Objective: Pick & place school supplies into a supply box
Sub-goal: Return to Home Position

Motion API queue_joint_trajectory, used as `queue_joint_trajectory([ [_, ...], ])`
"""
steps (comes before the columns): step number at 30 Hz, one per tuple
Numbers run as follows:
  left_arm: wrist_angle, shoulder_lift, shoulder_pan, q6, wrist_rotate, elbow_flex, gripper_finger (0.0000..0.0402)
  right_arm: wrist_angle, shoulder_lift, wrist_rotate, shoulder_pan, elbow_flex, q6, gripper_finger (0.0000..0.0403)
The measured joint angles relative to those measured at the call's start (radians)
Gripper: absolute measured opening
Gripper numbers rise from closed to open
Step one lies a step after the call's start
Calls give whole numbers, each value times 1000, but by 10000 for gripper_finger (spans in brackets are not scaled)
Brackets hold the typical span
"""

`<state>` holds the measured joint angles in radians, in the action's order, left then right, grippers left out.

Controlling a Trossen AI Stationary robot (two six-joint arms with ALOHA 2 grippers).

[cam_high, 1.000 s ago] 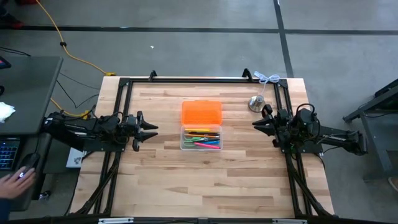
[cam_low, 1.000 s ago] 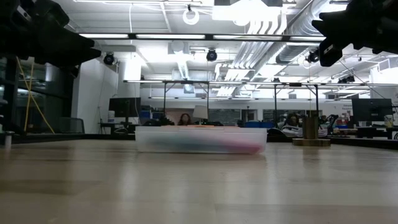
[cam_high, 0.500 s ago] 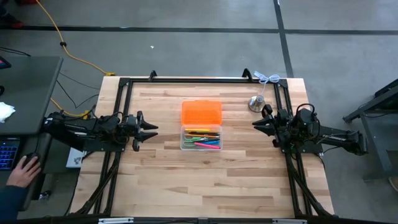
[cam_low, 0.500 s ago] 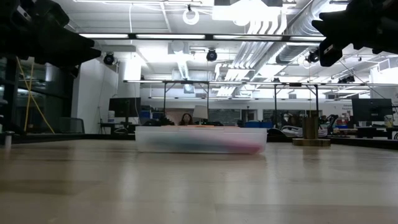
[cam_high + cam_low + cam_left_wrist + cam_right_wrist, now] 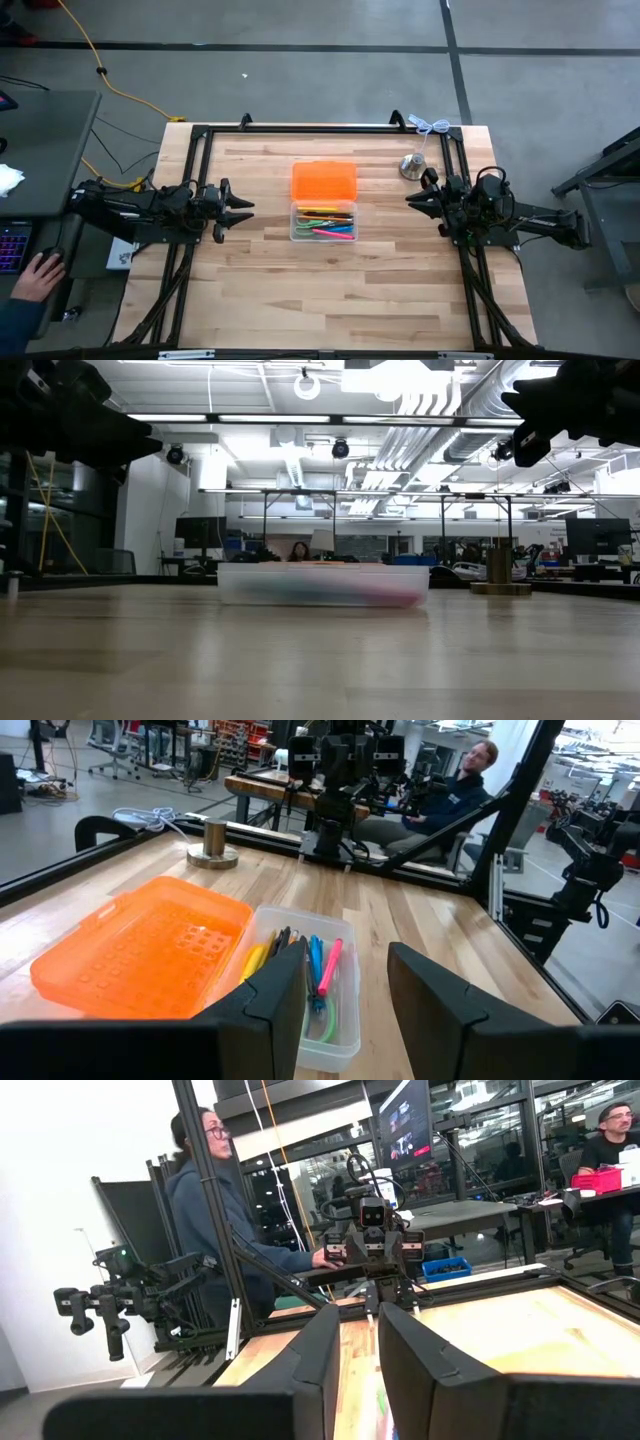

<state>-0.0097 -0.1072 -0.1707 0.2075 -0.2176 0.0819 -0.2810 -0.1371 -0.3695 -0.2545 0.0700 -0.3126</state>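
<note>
Since the pens and pencils point(image 5: 326, 224) lie inside the supply box point(image 5: 294, 228), its orange lid point(image 5: 324, 182) open beside them, packing looks done. The left gripper point(image 5: 244, 208) and right gripper point(image 5: 412, 199) hang well apart on either side of the box, the left part open, the right nearly shut, both empty; only homing seems left.

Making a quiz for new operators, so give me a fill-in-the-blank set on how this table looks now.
1. The open lid of the supply box is coloured ____.
2. The pens and pencils lie ____ the supply box.
3. The left gripper and the right gripper, one part open and one nearly shut, each hold ____.
4. The silver metal object stands nearer the ____ gripper.

Missing words: orange; inside; nothing; right.
</note>
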Motion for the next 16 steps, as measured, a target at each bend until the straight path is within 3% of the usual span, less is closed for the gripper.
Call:
queue_joint_trajectory([
  [16,0,0,0,0,0,0,172,0,0,0,0,0,0,53],
])
